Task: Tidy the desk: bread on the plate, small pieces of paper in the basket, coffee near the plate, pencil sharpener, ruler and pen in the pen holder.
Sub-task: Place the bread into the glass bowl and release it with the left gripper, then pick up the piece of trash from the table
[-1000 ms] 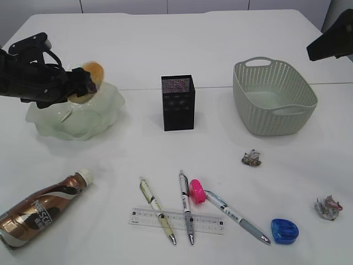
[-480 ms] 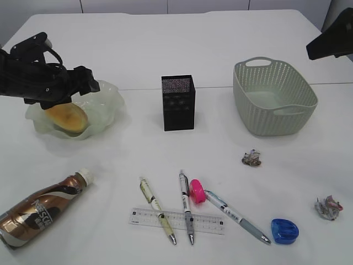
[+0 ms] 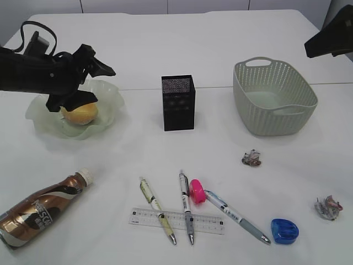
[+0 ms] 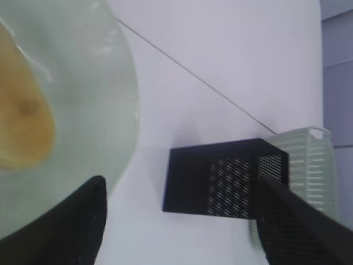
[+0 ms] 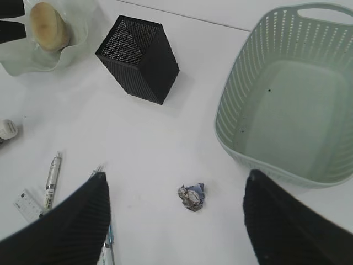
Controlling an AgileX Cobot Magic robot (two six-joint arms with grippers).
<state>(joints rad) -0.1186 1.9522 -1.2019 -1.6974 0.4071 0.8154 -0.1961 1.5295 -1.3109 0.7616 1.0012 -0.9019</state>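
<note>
A white table point(image 3: 138, 49) fills nearly all of the exterior view, its top matte and evenly lit. 1 thin dark seam point(image 3: 138, 89) crosses it from side to side, a little behind the middle, splitting the top into 2 slabs. The far edge ends in rounded corners. Behind it stands a pale wall point(image 3: 124, 5) of flat panels, with 3 narrow vertical joints showing.

In the left wrist view the same table point(image 4: 220, 44) appears tilted, the seam point(image 4: 193, 77) running diagonally, with a grey-blue strip of wall point(image 4: 336, 55) at the right edge.

The right wrist view looks down on the table point(image 5: 154, 143); the seam point(image 5: 187, 16) cuts across near the top.
</note>
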